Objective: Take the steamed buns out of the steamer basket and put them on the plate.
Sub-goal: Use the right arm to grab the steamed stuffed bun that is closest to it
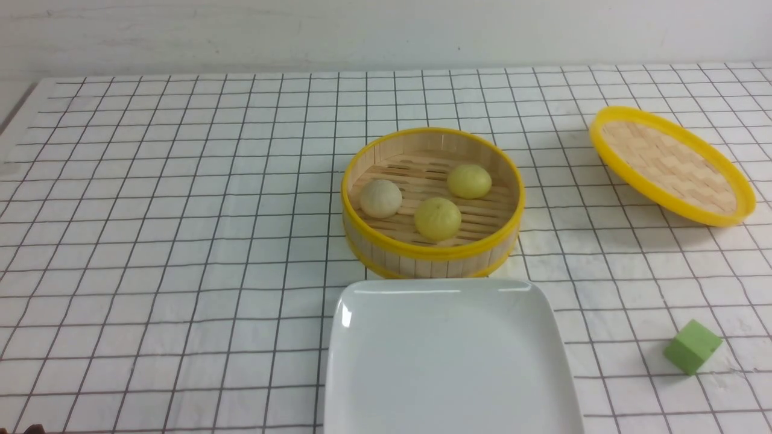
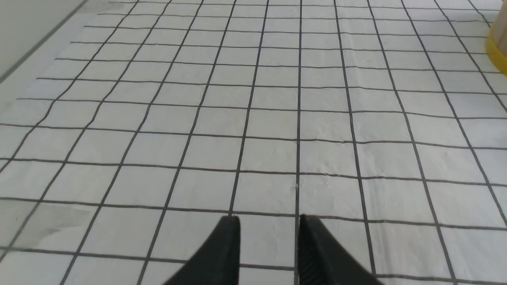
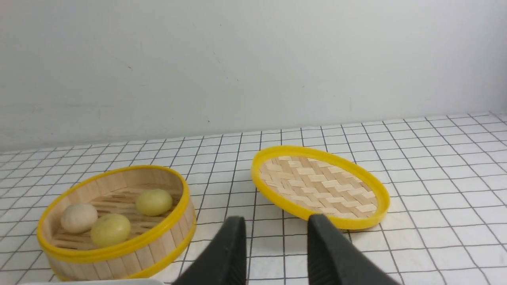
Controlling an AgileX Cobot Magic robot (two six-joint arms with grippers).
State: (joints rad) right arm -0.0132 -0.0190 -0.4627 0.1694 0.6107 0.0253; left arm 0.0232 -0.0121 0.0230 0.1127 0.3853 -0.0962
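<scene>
Front view: bottom frame edge cutting off near side of plate (image 1: 449, 361), near corners falling outside picture. Near wall of steamer basket (image 1: 431, 256) hiding near strip of its floor. Dark speck (image 1: 30, 429) at bottom-left corner showing too little to identify.

Left wrist view: steamer basket showing only as sliver at frame edge. Left gripper (image 2: 269, 221) being cropped behind fingertips.

Right wrist view: plate appearing only as thin white strip. Right gripper (image 3: 277, 221) being cropped likewise, one finger (image 3: 328, 245) covering part of woven lid (image 3: 317, 186) rim.

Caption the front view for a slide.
Three buns in the lidless basket, bare plate just nearer the camera, lid and green cube off to the right.
</scene>
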